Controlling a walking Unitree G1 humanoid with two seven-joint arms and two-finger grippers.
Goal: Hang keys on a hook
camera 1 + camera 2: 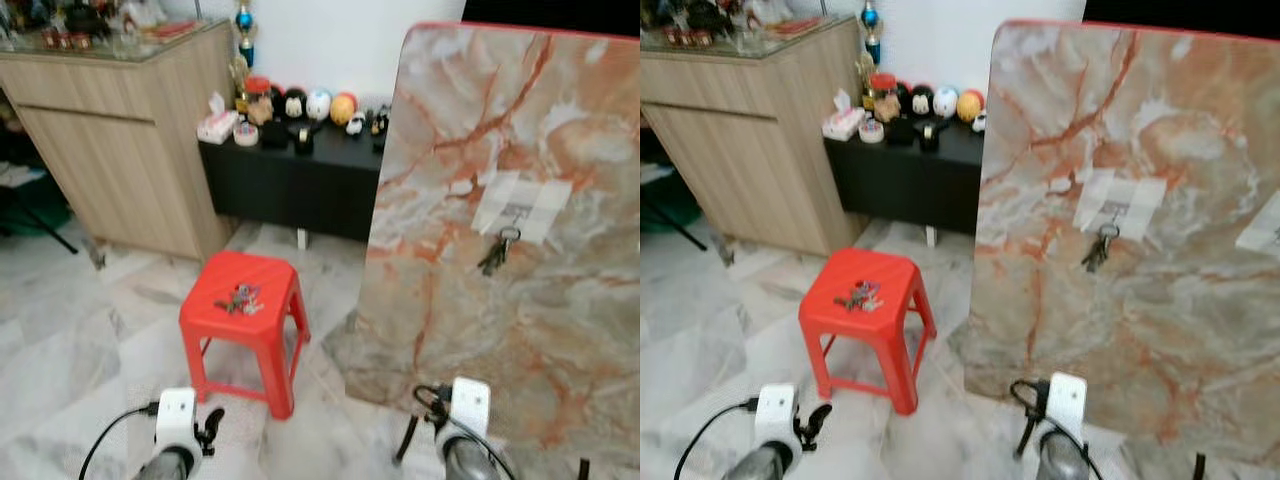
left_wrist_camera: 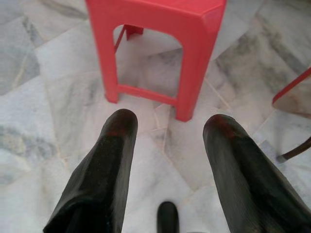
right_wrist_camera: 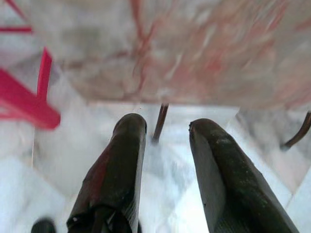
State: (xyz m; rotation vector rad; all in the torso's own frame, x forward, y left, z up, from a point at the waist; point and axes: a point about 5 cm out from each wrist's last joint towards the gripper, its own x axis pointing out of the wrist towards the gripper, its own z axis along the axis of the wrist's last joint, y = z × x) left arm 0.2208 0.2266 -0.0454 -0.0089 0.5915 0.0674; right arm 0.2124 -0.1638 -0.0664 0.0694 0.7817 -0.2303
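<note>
Left gripper (image 2: 167, 128) hung low, fingers apart, stool (image 1: 245, 310) ahead. Right gripper (image 3: 167, 128) low, fingers apart, board (image 1: 520, 200) with keys (image 1: 497, 252) ahead.

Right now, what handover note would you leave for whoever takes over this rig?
Left hand: open, empty, low over the floor in front of the red stool.
Right hand: open, empty, low before the foot of the marble panel.
One key bunch already hangs on the hook on the panel. A colourful bunch lies on the stool top.
Left: pick up the stool bunch and hang it, if it is still wanted.
</note>
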